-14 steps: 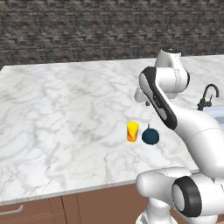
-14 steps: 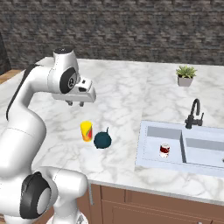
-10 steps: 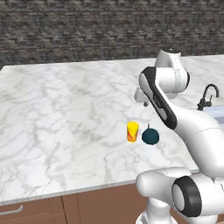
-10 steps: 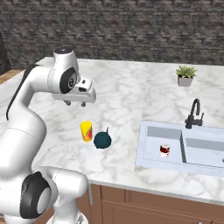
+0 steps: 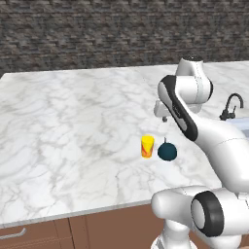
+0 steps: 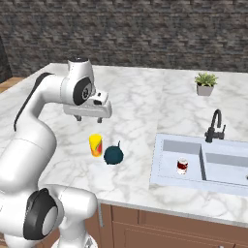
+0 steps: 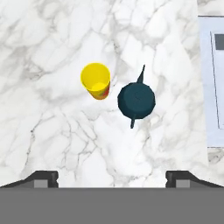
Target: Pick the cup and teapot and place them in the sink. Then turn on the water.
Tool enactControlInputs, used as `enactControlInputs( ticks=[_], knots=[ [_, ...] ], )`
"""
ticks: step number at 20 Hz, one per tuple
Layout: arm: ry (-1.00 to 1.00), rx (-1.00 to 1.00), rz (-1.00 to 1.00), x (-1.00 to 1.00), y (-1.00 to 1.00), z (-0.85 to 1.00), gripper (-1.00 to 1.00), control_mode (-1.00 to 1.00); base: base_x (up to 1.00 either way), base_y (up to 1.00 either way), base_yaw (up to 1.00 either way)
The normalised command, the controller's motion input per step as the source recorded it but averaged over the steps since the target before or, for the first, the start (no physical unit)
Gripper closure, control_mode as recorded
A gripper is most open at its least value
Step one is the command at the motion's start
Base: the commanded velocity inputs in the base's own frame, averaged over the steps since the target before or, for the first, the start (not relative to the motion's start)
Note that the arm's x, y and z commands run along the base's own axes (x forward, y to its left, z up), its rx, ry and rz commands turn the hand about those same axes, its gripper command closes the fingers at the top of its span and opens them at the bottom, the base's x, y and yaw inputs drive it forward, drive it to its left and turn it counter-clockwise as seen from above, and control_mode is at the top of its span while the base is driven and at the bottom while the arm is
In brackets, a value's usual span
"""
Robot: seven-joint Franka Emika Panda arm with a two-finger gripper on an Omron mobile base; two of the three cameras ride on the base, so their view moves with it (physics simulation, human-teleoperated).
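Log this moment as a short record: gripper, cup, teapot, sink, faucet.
gripper: open, empty, raised over the counter
cup: upright on the counter, beside the teapot, apart from it
teapot: on the counter, between cup and sink
sink: holds a red-and-white can in its small basin
faucet: no stream visible

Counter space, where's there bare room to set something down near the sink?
The marble counter is bare between the teapot and the sink, and along the brick wall up to the potted plant. It is crowded where the cup stands beside the teapot; a red-and-white can occupies the sink's small basin.
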Motion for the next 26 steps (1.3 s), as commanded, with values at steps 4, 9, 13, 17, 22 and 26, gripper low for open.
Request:
enactControlInputs(
  ticks=[4,9,13,17,22,26],
  knots=[
    [0.11,0.0,0.0,0.0,-0.22,-0.26,-1.0,-1.0,0.0,0.0,0.0],
    [0.07,0.0,0.0,0.0,-0.16,-0.33,-1.0,-1.0,0.0,0.0,0.0],
    [0.0,0.0,0.0,0.0,-0.13,-0.38,-1.0,-1.0,0.0,0.0,0.0],
    [0.0,0.0,0.0,0.0,-0.13,-0.4,-1.0,-1.0,0.0,0.0,0.0],
    [-0.03,0.0,0.0,0.0,-0.14,-0.39,-1.0,-1.0,0.0,0.0,0.0],
    [-0.03,0.0,0.0,0.01,-0.05,-0.4,-1.0,-1.0,0.0,0.0,0.0]
  ],
)
